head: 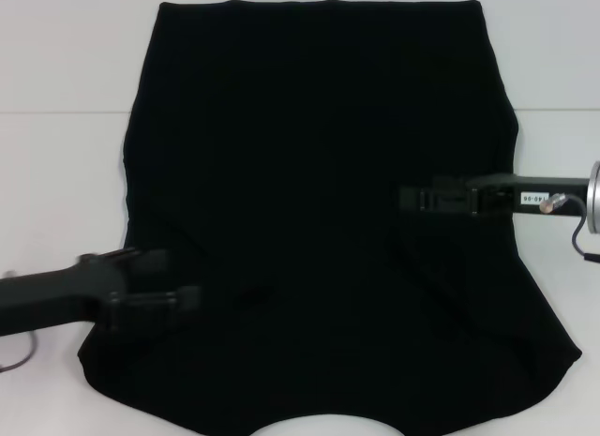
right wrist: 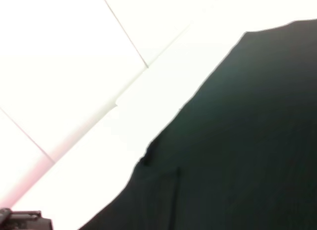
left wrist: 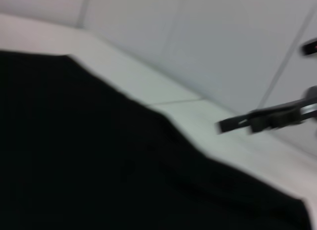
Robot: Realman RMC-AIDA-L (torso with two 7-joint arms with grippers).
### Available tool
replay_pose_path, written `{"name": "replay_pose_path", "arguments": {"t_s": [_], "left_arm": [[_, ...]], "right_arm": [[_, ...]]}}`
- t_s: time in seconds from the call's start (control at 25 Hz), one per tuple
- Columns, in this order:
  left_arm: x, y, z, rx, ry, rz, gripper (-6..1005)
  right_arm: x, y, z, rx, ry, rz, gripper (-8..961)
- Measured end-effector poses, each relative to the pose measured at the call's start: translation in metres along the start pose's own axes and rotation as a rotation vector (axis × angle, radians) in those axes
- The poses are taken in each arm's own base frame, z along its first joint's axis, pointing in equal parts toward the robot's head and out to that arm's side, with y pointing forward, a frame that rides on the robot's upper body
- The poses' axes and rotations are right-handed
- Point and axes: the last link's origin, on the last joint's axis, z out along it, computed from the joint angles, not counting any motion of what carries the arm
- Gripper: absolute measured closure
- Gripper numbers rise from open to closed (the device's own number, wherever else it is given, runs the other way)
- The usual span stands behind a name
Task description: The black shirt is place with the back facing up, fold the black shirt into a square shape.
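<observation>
Black shirt (head: 319,202), a large plain soft cloth T-shirt, lies flat on the white tabletop (head: 56,183) and covers most of the middle of it in the head view. Collar cutout sits at the edge nearest the robot, straight hem at the far edge. No lettering visible on the upward face. Both sleeves appear folded in, so the outline runs narrow at the far end and wider near the shoulders.

Left gripper (head: 192,300), black and hard-edged, is over the shirt's left shoulder area, raised well above the cloth, reaching in from the left edge. Its fingers are open.

Right gripper (head: 405,198), black on a silver arm, is over the shirt's right side about mid-length, reaching in from the right. Finger state can't be told.

Left wrist view: shirt fills the lower part, white tabletop beyond it, right gripper (left wrist: 223,124) seen farther off above the tabletop. Right wrist view: shirt edge against white tabletop, with a small fold line near the edge.

No containers in view. Tabletop is plain white with a thin seam line (head: 56,112) crossing it; pale panels behind it in the wrist views.
</observation>
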Motion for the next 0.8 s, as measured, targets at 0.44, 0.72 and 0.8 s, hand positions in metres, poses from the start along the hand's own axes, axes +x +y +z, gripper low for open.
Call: {"name": "replay_pose_path", "arguments": {"t_s": [0.44,0.72,0.8], "left_arm": [[-0.042,-0.010,-0.045,0.173,-0.145,-0.128,151],[-0.049,-0.013,-0.045,0.203,-0.182,-0.162,160],[-0.050,-0.014,-0.044,0.212,-0.190,-0.168,163]], "right_arm": [[0.004,0.005,0.010,-0.023,0.018,-0.045,8],[0.001,0.007,0.013,-0.029,0.017,-0.056,8],[0.001,0.007,0.013,-0.033,0.018,-0.057,8]]}}
